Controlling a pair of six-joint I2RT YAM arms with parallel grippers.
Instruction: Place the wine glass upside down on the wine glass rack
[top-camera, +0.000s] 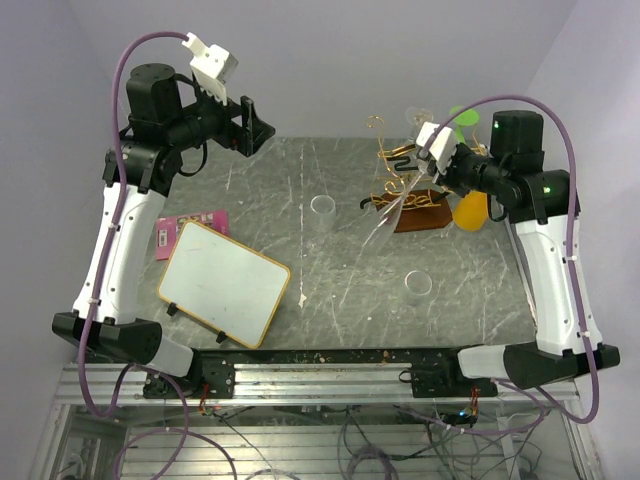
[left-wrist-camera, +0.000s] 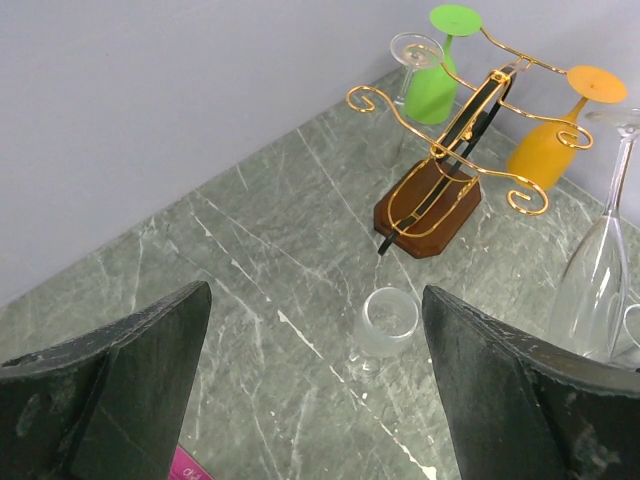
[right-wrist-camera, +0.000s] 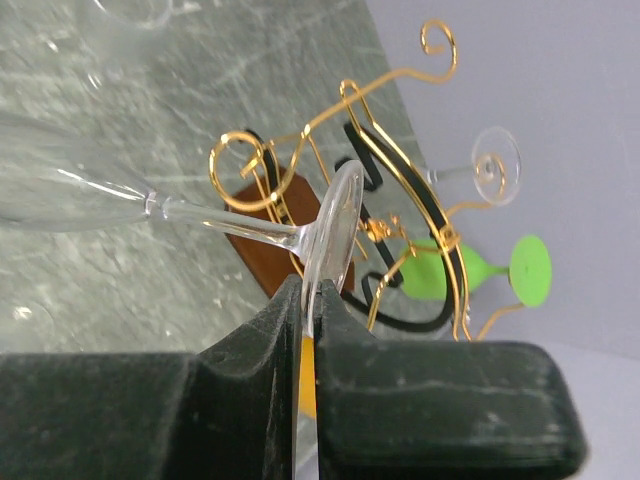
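Beneath everything, grey-green marbled surface, streaked with pale scratches.

Bolted at its near edge, two white-and-black arms: left arm reared up over the far left corner, right arm bent in toward the far right.

On the left half, white board with a yellow rim, lying askew.

At the far right, wine glass rack: gold and black wire with curled scrolls, upright on a reddish-brown wooden base. Hanging from it upside down, green glass, orange glass and, at the back, clear glass.

Left claw: gaping wide, nothing between the fingers, high above the surface and well apart from the rack.

Right claw: pinched tight on the rim of the wine glass's foot.

Wine glass: clear, lifted off the surface, foot uppermost, bowl lowermost, leaning. Just beside the rack on its near side, not hung on any hook. Whether touching the wire, cannot tell.

Two small clear tumblers standing on the surface: one near the middle, to the left of the rack's base, the other nearer the right arm.

Pink card, flat at the far corner of the white board.
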